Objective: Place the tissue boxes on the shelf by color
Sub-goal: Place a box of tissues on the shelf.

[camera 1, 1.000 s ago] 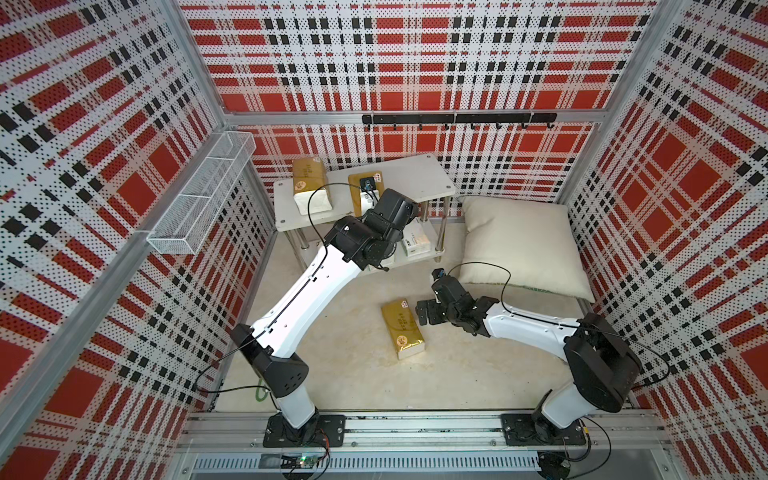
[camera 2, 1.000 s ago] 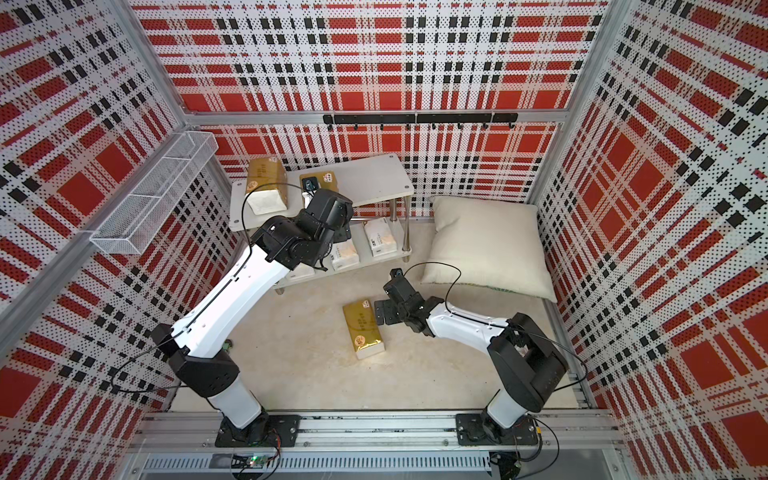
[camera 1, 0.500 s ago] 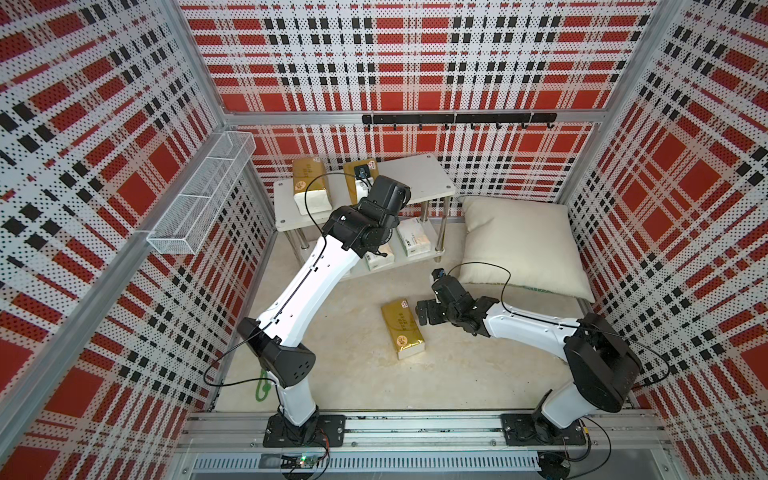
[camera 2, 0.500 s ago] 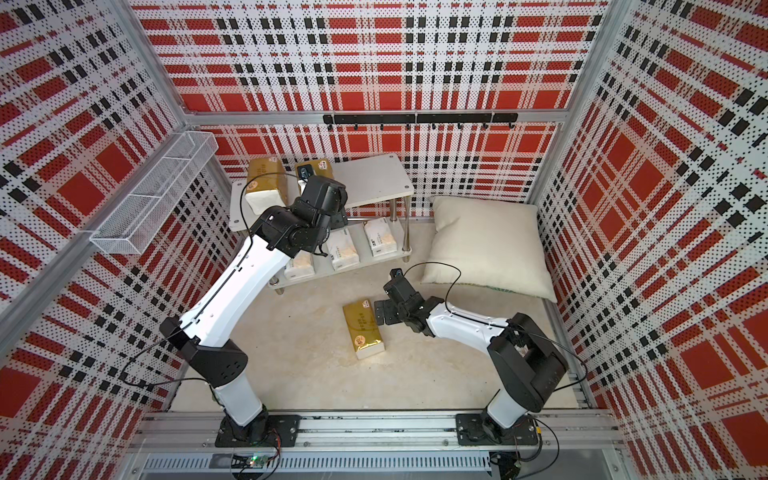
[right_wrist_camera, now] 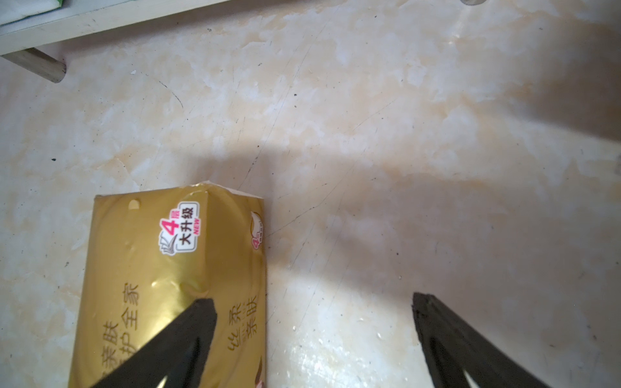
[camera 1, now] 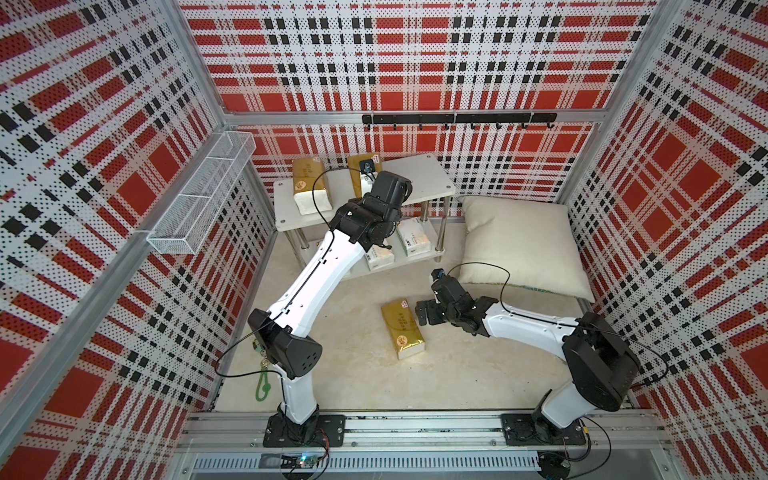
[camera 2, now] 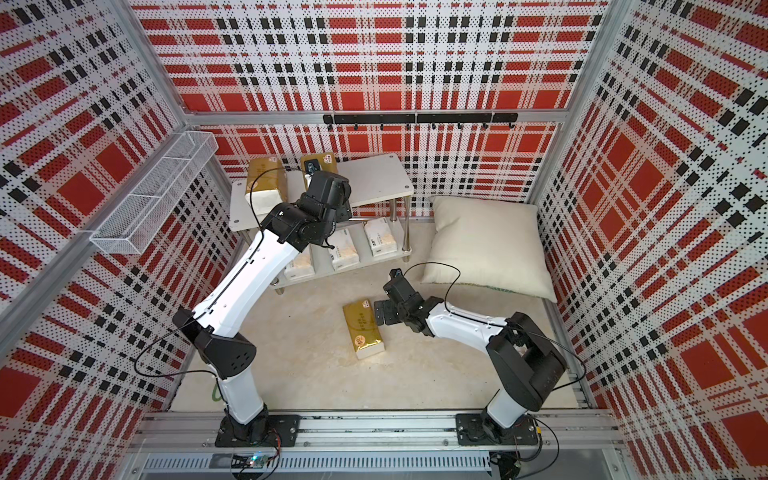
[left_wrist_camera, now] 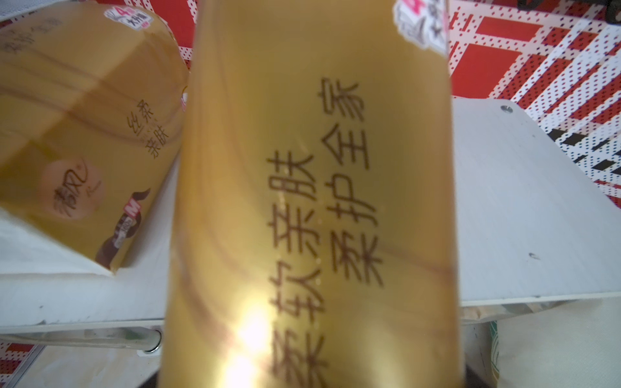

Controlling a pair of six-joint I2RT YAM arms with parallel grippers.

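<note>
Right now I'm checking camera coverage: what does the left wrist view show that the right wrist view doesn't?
Only the left wrist view: a gold pack filling the frame, a second gold pack beside it on the shelf's top board.

Only the right wrist view: the right gripper wide open, one fingertip over the gold pack on the floor.

Both: gold packs and part of the shelf.

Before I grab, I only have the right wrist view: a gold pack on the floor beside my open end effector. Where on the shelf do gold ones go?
Observer: On the top board; one gold pack already lies there.
Operator: What is the left arm doing?
Observer: The left arm holds a second gold pack over that board, beside the first.
Operator: And the white ones?
Observer: Three white packs sit in a row on the lower board.
</note>
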